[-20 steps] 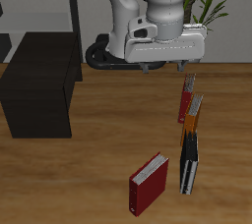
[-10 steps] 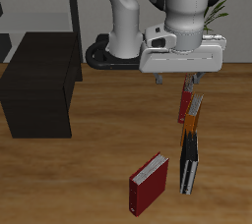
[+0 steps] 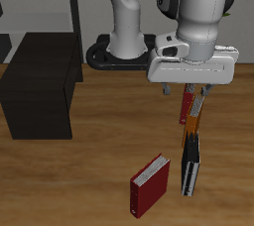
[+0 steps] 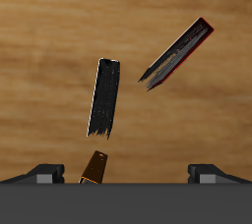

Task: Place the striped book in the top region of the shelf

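Note:
The striped book (image 3: 190, 164) stands on its edge on the wooden table, near the front edge. In the wrist view it (image 4: 105, 97) shows as a narrow dark strip. My gripper (image 3: 187, 91) is open and empty. It hovers above the books farther back than the striped book. In the wrist view, the gripper (image 4: 126, 173) has its fingers (image 4: 44, 173) spread wide. The shelf (image 3: 40, 86) is a large black box at the far side of the table from the books. Its flat top is bare.
A dark red book (image 3: 151, 184) stands beside the striped book and also shows in the wrist view (image 4: 177, 53). An orange book (image 3: 195, 117) and another dark red book (image 3: 185, 107) stand under the gripper. A pale thin-framed rack (image 3: 69, 2) stands behind the shelf.
The gripper has moved away from the shelf side and a little lower and forward, ending above the orange book. The books have not moved.

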You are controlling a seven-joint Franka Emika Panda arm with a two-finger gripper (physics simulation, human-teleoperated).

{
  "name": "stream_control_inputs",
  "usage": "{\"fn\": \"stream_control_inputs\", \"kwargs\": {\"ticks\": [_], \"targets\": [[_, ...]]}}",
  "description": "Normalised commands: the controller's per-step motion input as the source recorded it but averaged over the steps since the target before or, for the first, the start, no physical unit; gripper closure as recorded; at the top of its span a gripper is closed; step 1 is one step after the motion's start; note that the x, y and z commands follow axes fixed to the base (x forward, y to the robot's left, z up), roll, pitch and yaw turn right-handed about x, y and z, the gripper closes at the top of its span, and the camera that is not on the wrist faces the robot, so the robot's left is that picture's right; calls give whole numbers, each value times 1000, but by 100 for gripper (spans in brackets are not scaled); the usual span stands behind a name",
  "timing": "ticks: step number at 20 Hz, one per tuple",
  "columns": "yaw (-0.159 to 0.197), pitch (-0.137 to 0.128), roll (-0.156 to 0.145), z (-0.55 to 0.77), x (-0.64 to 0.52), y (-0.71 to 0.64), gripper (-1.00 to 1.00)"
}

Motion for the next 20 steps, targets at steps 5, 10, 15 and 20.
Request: {"fn": "stream_control_inputs", "kwargs": {"ticks": [5, 10, 15, 20], "targets": [[-10, -12, -22, -118, 215, -8, -100], [19, -14, 1, -171, 145, 48, -100], [12, 20, -2, -262, 89, 38, -100], [-4, 28, 4, -339, 104, 58, -100]]}}
